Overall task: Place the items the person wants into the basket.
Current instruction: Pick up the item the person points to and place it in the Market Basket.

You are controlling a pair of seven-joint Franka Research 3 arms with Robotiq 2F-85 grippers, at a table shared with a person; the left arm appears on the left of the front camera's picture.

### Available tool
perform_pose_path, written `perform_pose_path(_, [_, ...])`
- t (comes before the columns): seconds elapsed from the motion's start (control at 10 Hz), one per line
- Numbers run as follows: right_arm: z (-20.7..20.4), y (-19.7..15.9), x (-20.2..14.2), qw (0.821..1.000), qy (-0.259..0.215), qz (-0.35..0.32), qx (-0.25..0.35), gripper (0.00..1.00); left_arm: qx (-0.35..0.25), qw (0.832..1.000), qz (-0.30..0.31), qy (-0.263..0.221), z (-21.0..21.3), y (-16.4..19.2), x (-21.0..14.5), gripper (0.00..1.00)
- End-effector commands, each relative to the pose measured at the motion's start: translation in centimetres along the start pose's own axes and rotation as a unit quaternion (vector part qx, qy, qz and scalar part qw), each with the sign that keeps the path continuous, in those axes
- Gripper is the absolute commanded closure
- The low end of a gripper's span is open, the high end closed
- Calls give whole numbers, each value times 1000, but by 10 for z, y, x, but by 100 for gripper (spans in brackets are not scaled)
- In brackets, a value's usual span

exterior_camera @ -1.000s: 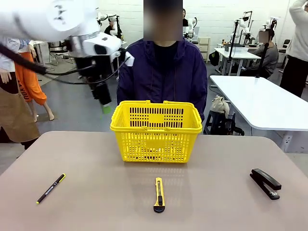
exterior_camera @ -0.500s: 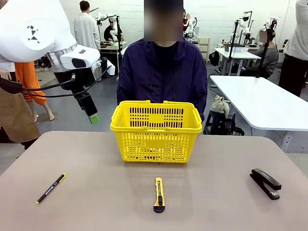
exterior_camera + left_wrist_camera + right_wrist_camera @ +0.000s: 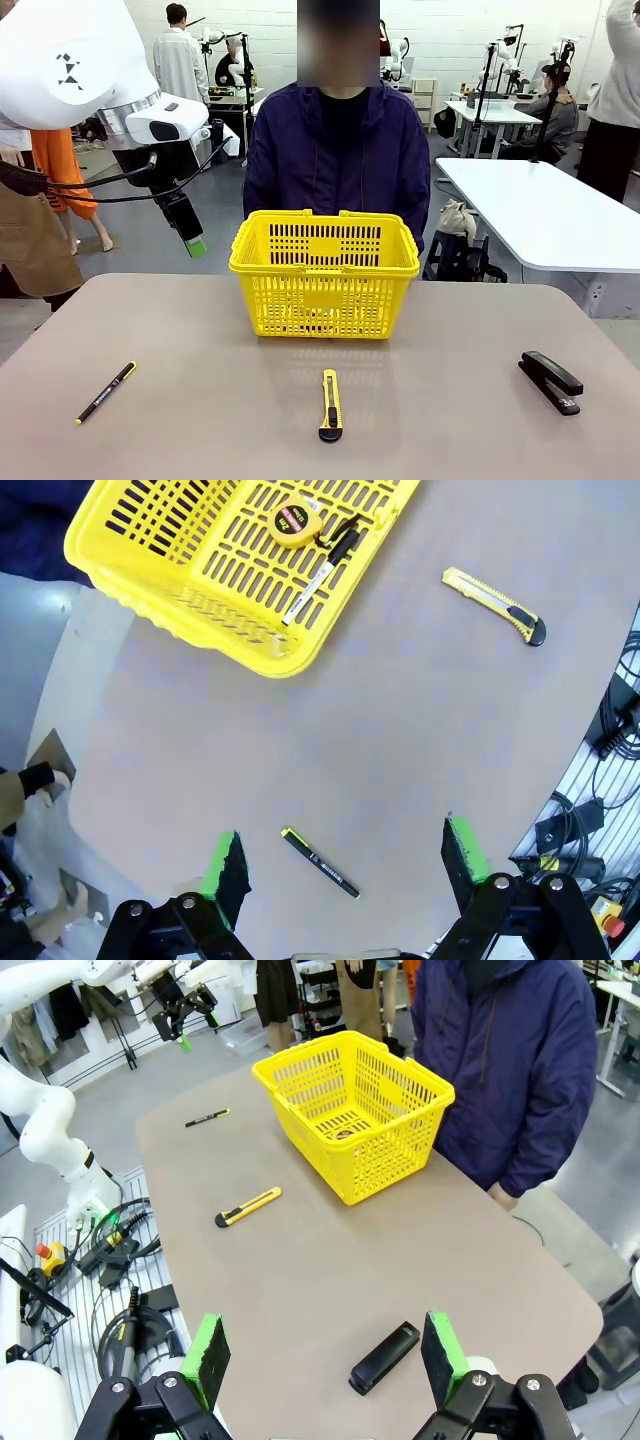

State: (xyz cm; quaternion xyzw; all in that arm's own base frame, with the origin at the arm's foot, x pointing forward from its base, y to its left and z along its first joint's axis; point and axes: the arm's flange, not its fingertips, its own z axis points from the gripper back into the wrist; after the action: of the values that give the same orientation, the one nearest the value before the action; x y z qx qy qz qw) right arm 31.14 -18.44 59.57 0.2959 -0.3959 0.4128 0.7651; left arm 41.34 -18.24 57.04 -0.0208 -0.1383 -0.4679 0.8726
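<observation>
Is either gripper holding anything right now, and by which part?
Nothing is held: the left gripper and the right gripper both stand open and empty.

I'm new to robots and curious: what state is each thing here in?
Yellow plastic lattice basket: upright, holding two items.
Round yellow-black tape measure: inside basket.
White marker with black cap: capped, inside basket.
Yellow-black utility knife: flat on table, outside basket.
Thin black pen: flat on table.
Black stapler: closed, on table.
Left gripper: open, empty.
Right gripper: open, empty.
</observation>
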Motion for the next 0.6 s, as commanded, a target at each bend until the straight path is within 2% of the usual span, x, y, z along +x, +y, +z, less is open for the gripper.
perform_pose_path(0.0, [0, 0, 1, 1000, -19, 7, 3, 0, 4, 1000, 0, 0, 3, -1, -2, 0])
perform_pose_path(0.2, [0, 0, 1, 1000, -19, 7, 3, 0, 0, 1000, 0, 0, 0, 0, 0, 0])
perform_pose_path(0.3, [0, 0, 1, 1000, -19, 7, 3, 0, -85, 995, -46, -21, 21, 2, -31, 0])
perform_pose_path(0.5, [0, 0, 1, 1000, -19, 7, 3, 0, -215, 969, -107, -63, 88, 47, -80, 0])
